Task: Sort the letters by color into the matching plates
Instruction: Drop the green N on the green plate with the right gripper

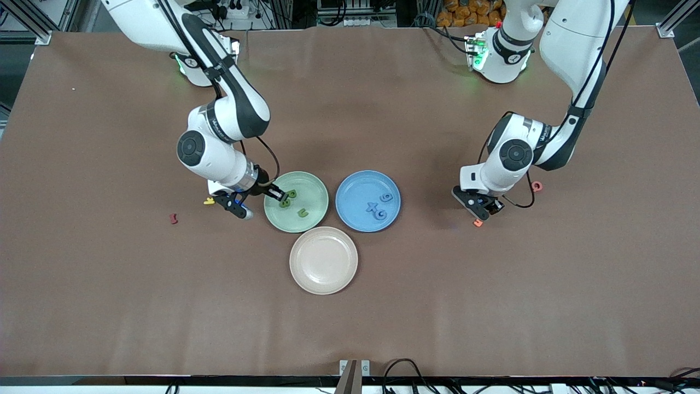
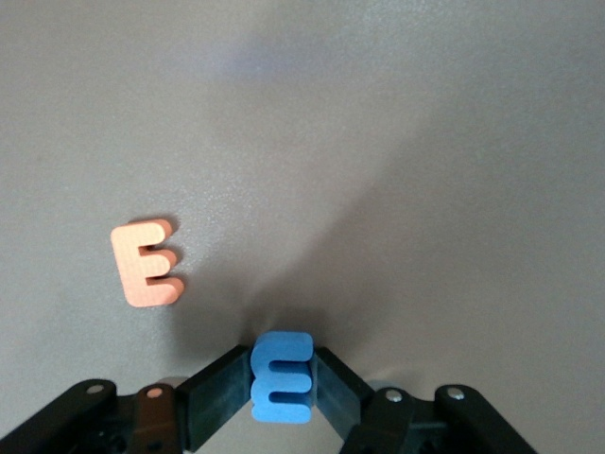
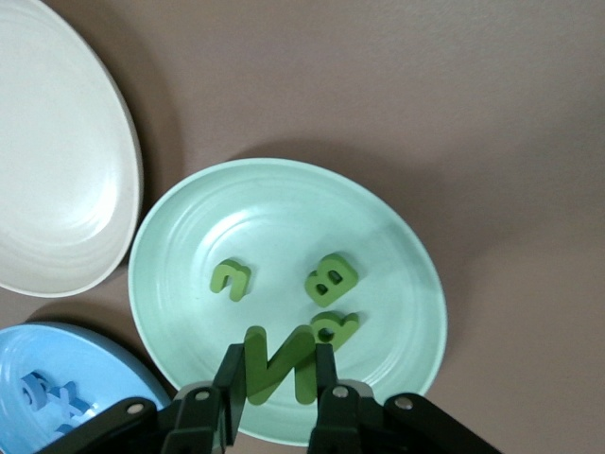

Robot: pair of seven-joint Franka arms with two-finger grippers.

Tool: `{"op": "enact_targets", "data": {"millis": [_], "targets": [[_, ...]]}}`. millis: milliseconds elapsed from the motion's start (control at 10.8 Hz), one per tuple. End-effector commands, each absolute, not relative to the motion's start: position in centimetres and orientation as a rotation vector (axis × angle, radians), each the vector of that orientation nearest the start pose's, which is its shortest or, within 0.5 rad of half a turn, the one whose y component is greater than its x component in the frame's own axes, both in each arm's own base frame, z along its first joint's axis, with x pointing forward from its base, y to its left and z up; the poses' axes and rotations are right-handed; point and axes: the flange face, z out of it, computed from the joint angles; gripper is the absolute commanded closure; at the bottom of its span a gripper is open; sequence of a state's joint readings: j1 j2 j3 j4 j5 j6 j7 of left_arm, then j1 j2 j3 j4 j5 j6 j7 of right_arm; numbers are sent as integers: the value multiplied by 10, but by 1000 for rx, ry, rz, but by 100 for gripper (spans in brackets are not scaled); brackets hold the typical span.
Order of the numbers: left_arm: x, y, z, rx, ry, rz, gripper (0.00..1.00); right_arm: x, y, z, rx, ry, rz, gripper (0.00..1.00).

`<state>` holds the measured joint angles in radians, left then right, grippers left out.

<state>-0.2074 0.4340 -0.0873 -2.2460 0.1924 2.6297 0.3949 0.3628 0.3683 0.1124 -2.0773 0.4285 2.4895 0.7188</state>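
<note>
The right gripper is hanging over the green plate, its jaws clamping a green N upright between them. Three more green letters are lying in that plate: a B, a small curved piece and a third piece just beside the N. The blue plate is sitting beside the green one toward the left arm's end of the counter, carrying three blue pieces. A beige-pink plate is lying nearer the front camera, between the two. The left gripper is down at the counter toward its own end, jaws pinching a blue E, with an orange E lying near it. A yellow piece and a red piece are resting toward the right arm's end.
</note>
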Motion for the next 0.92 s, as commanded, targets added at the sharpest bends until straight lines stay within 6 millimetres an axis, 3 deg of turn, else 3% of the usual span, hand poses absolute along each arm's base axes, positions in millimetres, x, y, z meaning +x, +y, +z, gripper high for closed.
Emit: {"op": "enact_targets", "data": {"millis": [0, 277, 461, 645, 830], "targets": [[506, -159, 171, -2827, 1221, 72, 100, 534, 283, 253, -2722, 875, 208, 0], [515, -161, 195, -2834, 1168, 75, 100, 534, 282, 254, -2733, 865, 205, 0], [523, -177, 206, -2859, 1090, 57, 100, 539, 270, 257, -2770, 837, 173, 0], [525, -204, 213, -2886, 1012, 41, 100, 549, 247, 257, -2835, 760, 138, 0], [523, -231, 213, -2923, 923, 22, 100, 562, 206, 264, -2889, 619, 115, 0]]}}
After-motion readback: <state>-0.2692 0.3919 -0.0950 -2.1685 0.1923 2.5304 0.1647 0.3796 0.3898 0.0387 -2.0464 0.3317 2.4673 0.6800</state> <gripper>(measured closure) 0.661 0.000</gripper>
